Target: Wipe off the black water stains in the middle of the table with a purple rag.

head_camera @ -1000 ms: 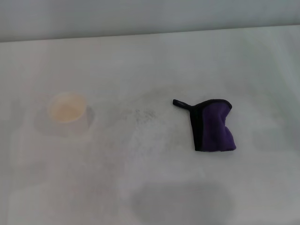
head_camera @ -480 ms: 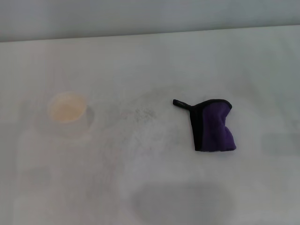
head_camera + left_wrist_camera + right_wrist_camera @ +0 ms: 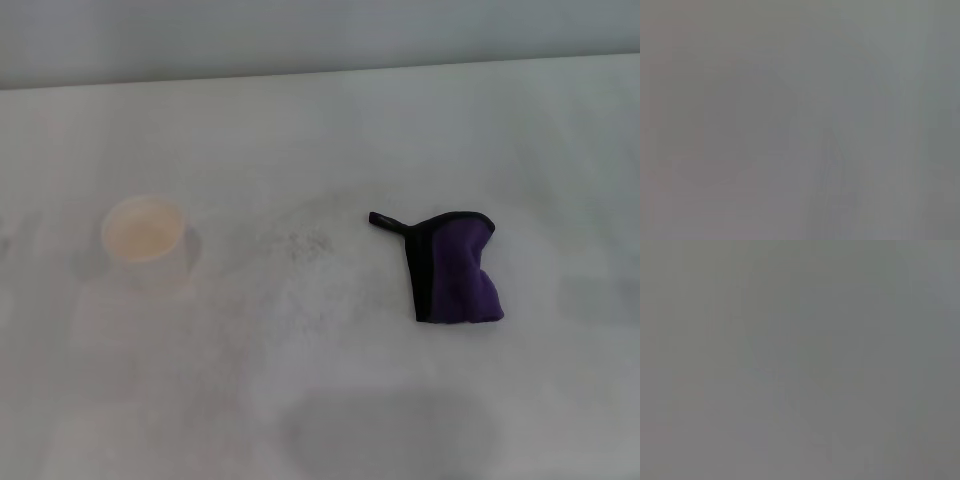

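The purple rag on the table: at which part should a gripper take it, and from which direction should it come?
Probably from straight above, pinching the bunched purple body of the purple rag, which lies low on the table with fabric folded thick there. The thin black loop at its corner is too slight. No gripper is in view, and the paper cup stands well apart.

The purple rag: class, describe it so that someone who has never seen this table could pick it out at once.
Start from the broad white table in the head view and look right of its middle. There lies the small folded purple rag, flat on the surface and touched by nothing. Black edging on one side and a thin black loop at a corner set it apart from the pale round paper cup at the left.
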You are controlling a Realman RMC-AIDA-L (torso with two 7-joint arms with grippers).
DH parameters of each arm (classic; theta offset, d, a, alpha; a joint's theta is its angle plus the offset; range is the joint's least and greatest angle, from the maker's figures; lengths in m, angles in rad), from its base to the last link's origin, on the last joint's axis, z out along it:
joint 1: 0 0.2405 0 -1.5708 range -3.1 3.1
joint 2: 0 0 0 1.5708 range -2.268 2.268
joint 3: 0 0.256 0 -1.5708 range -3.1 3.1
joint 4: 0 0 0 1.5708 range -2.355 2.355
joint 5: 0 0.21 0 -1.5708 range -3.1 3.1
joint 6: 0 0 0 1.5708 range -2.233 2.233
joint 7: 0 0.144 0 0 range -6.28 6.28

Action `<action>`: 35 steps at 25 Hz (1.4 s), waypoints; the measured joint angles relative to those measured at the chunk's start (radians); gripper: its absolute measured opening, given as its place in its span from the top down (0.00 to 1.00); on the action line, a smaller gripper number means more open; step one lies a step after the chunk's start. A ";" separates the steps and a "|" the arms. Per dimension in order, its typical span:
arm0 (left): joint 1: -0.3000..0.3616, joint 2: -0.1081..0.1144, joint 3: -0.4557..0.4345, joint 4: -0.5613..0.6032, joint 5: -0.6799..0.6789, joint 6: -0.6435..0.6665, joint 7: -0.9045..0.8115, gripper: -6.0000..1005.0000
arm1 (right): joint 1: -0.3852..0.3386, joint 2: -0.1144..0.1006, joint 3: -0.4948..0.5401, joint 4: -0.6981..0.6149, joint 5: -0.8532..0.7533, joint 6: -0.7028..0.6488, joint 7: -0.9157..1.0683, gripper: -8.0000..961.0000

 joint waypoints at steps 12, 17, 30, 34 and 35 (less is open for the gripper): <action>-0.036 0.001 -0.007 0.002 -0.007 0.005 0.000 0.11 | 0.017 0.000 0.001 -0.005 0.037 -0.058 -0.007 0.09; -0.036 0.002 -0.020 0.003 -0.012 0.017 0.000 0.11 | 0.017 0.000 -0.005 -0.005 0.051 -0.066 -0.007 0.09; -0.051 0.002 -0.036 0.001 -0.028 0.045 0.000 0.11 | 0.025 0.000 -0.009 -0.005 0.043 -0.105 -0.011 0.09; -0.057 0.002 -0.037 0.001 -0.034 0.047 0.000 0.12 | 0.026 0.000 -0.009 -0.006 0.043 -0.105 -0.011 0.09; -0.059 0.002 -0.037 0.000 -0.037 0.047 0.000 0.12 | 0.026 0.000 -0.012 -0.006 0.043 -0.105 -0.011 0.09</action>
